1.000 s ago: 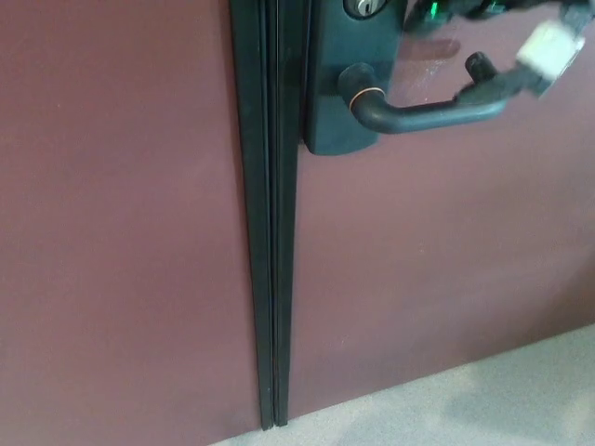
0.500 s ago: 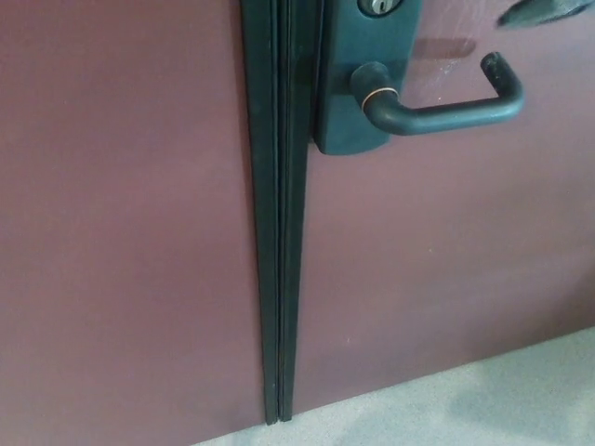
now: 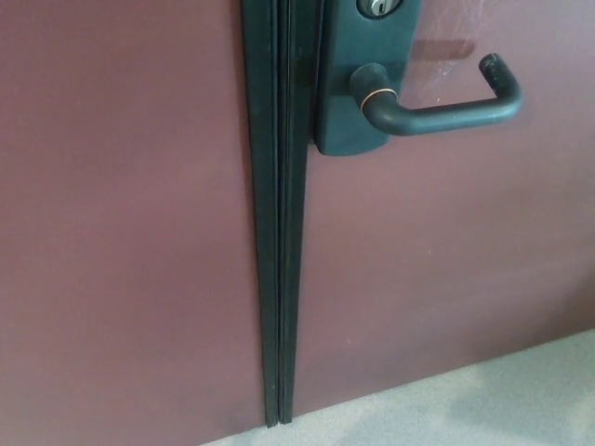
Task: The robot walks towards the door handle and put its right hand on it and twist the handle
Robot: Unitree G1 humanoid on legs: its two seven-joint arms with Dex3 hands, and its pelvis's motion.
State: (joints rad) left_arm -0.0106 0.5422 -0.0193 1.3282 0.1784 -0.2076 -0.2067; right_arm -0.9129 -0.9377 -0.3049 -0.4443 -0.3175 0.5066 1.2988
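Near the left edge of the right-hand maroon door, the dark metal lever handle juts level from its black backplate — untouched, neither hand in view, their state unknowable — so reaching, grasping and twisting all remain.

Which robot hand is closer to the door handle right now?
Neither can be judged: no robot hand shows in the head view. The door handle sticks out bare from its black plate on the reddish door.

The keyhole is cut by the top edge.
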